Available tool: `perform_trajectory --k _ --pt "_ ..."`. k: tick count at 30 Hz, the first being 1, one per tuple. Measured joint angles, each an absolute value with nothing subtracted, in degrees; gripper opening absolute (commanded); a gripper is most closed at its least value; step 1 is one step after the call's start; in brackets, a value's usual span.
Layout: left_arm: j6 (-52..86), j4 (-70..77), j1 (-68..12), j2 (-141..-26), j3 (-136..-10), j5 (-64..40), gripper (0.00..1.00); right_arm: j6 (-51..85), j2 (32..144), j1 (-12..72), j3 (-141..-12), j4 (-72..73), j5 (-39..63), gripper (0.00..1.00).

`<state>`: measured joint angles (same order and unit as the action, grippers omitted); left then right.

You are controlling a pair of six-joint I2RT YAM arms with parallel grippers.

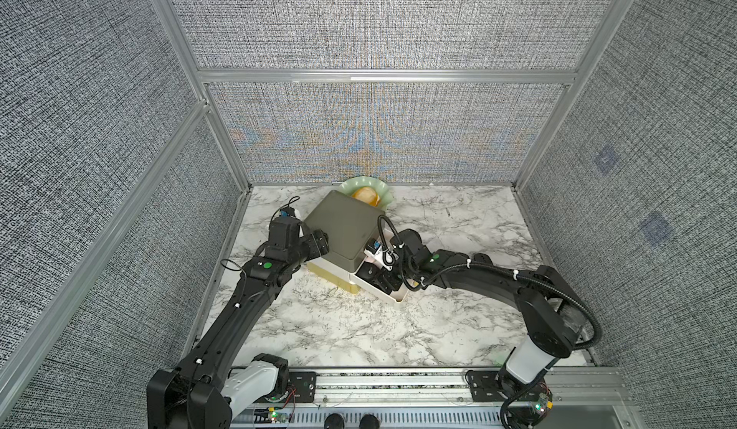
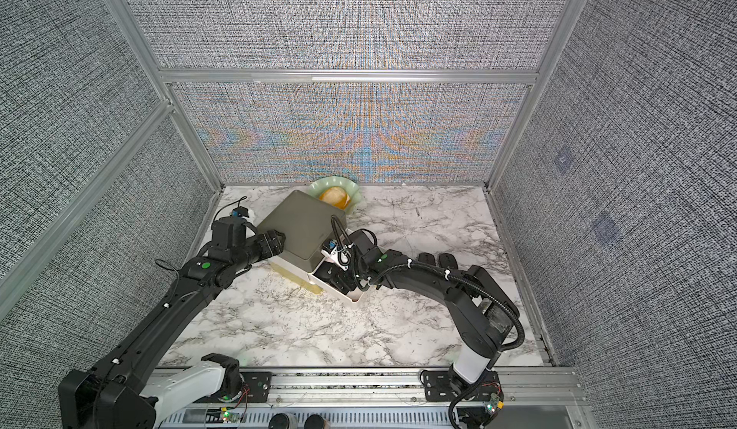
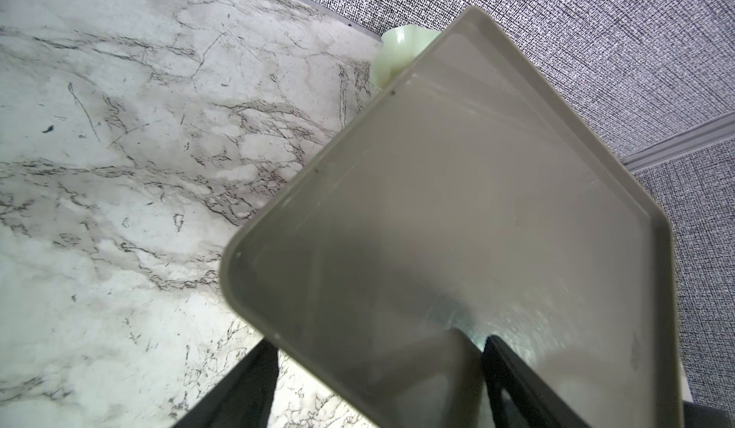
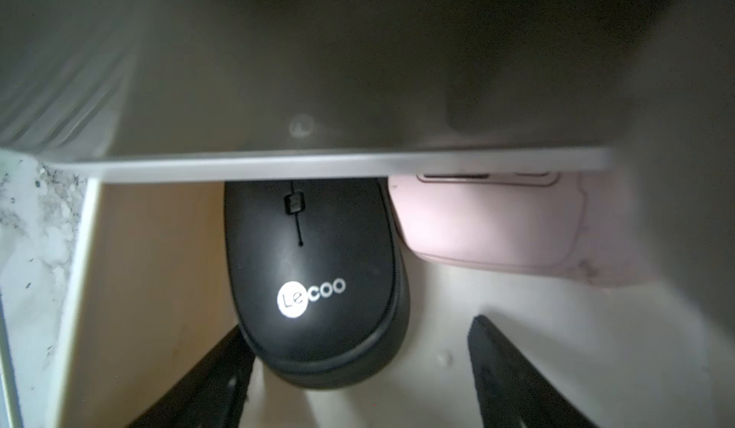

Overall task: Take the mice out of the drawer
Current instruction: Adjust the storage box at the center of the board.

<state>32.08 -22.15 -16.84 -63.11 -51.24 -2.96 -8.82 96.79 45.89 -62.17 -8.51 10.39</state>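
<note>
Two mice (image 2: 428,259) are laid on the table (image 2: 399,327); black mouse (image 4: 314,287) and pink mouse (image 4: 485,227) are left in the drawer (image 4: 159,267) by the opened right gripper (image 4: 360,326); left gripper (image 3: 380,340) state cannot be told.

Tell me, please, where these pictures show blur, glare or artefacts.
Both top views: rainbow moiré on the back wall; right wrist view: black mouse sharp, pink mouse blurred, dark above; left wrist view: glare on the box beside the fingers.
</note>
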Motion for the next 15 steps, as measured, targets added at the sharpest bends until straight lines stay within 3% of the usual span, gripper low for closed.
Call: perform_trajectory --k 15 --pt "31.7 -22.8 -16.8 -63.6 -52.0 -2.5 0.81 -9.3 97.2 45.7 -62.8 -7.5 11.0 0.83"
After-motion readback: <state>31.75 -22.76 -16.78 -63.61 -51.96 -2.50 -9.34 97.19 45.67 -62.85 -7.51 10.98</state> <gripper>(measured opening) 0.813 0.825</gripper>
